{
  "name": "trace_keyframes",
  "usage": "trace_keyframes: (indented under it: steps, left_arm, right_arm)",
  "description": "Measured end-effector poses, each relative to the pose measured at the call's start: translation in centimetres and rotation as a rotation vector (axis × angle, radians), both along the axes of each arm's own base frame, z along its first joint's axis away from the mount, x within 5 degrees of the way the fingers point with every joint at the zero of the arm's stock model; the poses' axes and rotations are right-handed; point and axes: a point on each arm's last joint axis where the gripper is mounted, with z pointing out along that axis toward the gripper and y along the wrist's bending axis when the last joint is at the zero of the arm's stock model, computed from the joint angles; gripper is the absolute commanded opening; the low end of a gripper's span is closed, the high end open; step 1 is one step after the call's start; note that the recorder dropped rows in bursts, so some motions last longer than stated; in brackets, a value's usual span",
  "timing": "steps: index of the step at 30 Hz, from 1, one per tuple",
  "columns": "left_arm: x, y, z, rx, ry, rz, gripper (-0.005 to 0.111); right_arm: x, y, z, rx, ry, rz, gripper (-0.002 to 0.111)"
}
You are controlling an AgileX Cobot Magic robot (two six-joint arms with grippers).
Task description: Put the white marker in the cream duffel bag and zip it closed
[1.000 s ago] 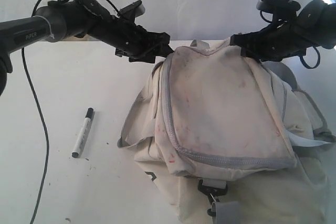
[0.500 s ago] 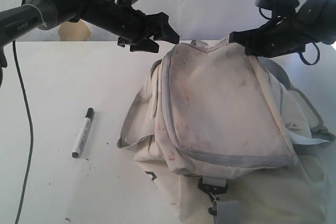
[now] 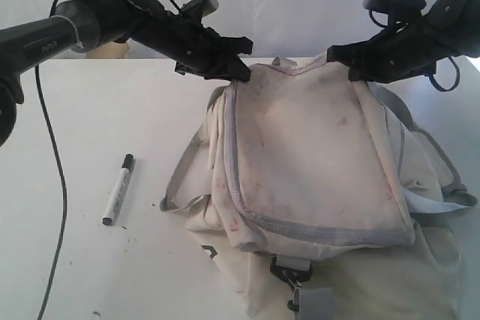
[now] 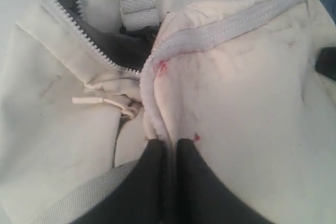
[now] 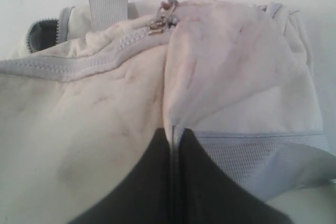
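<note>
Your left gripper (image 3: 241, 73) and right gripper (image 3: 337, 58) each pinch the limp, stained cream fabric duffel bag (image 3: 315, 155) at its top flap. The slim white black-capped marker (image 3: 118, 189) lies on the table (image 3: 112, 110) left of it; light, likely rolls: pinch mid-barrel.

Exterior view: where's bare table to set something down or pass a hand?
Free: table between white marker and cream duffel bag; also left of the marker out to the black cable; near-left corner. Crowded: bag fills the right half, left fingers and right fingers pinching its far edge.
</note>
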Motion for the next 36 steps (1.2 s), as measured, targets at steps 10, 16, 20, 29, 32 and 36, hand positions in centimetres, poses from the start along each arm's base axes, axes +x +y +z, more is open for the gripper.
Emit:
trace_keyframes:
  steps: [10, 16, 20, 29, 32, 36]
  left_arm:
    - [0.3, 5.0, 0.1, -0.092, 0.268, -0.017, 0.000]
    - [0.2, 5.3, -0.3, -0.034, 0.254, -0.036, 0.002]
    - [0.3, 5.8, -0.5, 0.005, 0.243, -0.032, 0.019]
    - [0.6, 6.3, -0.5, 0.011, 0.210, -0.031, 0.062]
    - [0.7, 6.0, -0.2, -0.036, 0.203, -0.039, 0.067]
    - [0.7, 5.6, 0.3, -0.111, 0.175, -0.062, 0.069]
  right_arm:
    - [-1.5, 0.9, 2.8, -0.090, -0.039, 0.189, 0.000]
    - [-1.7, 1.2, 2.8, -0.011, 0.007, 0.127, 0.026]
    - [-1.3, 0.9, 3.7, -0.004, -0.005, 0.110, 0.044]
    - [-0.1, 1.1, 6.7, 0.067, -0.032, 0.072, 0.038]
    - [0.6, 1.2, 6.6, 0.086, -0.035, 0.066, 0.038]
    - [1.7, 1.7, 6.2, 0.096, -0.023, 0.088, 0.038]
